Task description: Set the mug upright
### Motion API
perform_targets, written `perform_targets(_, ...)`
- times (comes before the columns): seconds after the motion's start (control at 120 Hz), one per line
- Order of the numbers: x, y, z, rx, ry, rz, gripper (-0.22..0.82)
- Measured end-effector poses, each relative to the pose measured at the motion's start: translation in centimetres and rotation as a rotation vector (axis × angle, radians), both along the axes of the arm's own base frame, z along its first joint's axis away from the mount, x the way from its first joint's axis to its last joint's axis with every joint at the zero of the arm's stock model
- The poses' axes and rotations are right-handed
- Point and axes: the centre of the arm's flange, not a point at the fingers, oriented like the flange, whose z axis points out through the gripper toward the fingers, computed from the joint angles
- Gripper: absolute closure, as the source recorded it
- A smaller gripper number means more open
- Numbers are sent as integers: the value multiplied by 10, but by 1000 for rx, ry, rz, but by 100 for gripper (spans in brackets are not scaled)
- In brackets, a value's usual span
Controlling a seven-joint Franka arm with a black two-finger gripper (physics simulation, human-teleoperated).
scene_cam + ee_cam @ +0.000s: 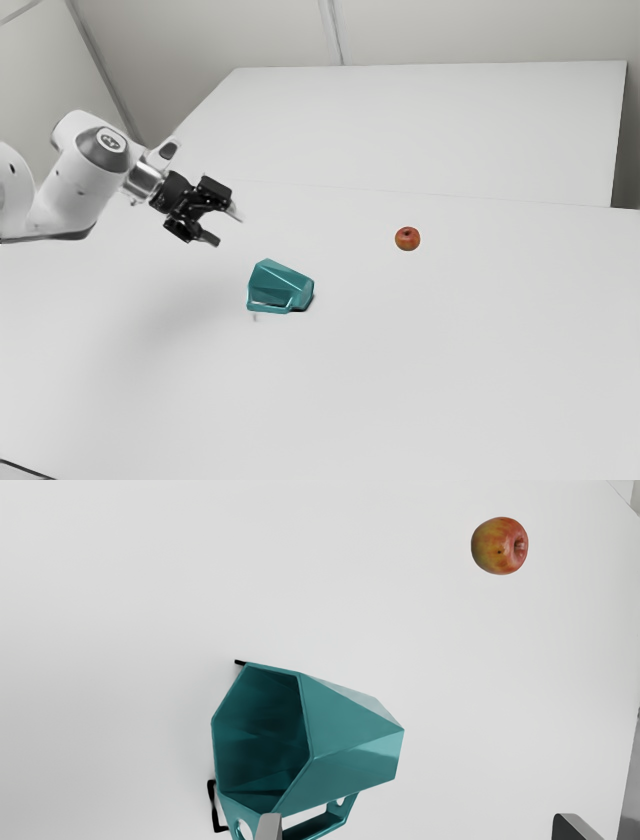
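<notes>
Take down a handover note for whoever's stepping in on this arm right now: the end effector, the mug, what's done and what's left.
End effector: open, holding nothing, raised off the table on the exterior view's left of the mug.
Teal faceted mug: on its side on the table, open mouth toward the exterior view's left; handle at its side.
Apple: on the table, off to the exterior view's right of the mug.
Done: no righting yet.
Left: grip the mug, stand it upright, release.
</notes>
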Motion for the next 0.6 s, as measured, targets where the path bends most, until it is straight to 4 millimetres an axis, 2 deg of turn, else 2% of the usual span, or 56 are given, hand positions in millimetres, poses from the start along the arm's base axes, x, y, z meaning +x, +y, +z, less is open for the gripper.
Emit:
perform_targets(0.358,-16,11,-71,-179,-145,24,2)
perform_targets(0.6,-18,12,-100,-220,-219,-28,1)
